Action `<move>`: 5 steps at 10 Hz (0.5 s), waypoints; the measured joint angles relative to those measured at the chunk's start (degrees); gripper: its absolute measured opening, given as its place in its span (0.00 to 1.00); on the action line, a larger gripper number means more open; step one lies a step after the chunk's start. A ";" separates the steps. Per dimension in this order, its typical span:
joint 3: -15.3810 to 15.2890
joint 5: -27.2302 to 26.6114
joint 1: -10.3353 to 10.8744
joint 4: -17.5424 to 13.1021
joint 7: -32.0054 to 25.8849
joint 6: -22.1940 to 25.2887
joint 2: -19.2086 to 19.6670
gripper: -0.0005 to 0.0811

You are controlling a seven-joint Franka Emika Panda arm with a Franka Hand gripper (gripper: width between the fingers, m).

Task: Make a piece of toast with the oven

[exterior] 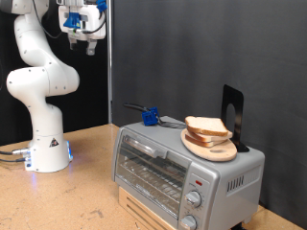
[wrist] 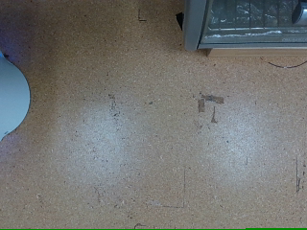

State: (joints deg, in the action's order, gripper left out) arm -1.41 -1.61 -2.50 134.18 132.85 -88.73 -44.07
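Observation:
The silver toaster oven (exterior: 182, 171) stands on the wooden table at the exterior view's lower right, its glass door shut and the wire rack showing behind it. Two knobs and a red light are on its front right. On top lies a round wooden board (exterior: 213, 149) with a few stacked bread slices; the top slice (exterior: 206, 126) is pale tan with a brown crust. My gripper (exterior: 82, 40) hangs high at the exterior view's top left, far from the oven, open and empty. The wrist view shows bare table and an oven corner (wrist: 251, 23); no fingers show there.
A blue object (exterior: 150, 117) and a dark handle lie on the oven's back left. A black stand (exterior: 233, 117) rises behind the board. The robot's white base (exterior: 48, 151) also shows in the wrist view (wrist: 10, 96). A black curtain backs the scene.

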 joint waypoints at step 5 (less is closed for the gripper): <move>1.20 3.83 2.15 0.10 -26.70 -1.44 -0.14 1.00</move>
State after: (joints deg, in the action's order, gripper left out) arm -0.21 2.22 -0.36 134.28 106.15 -90.18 -44.20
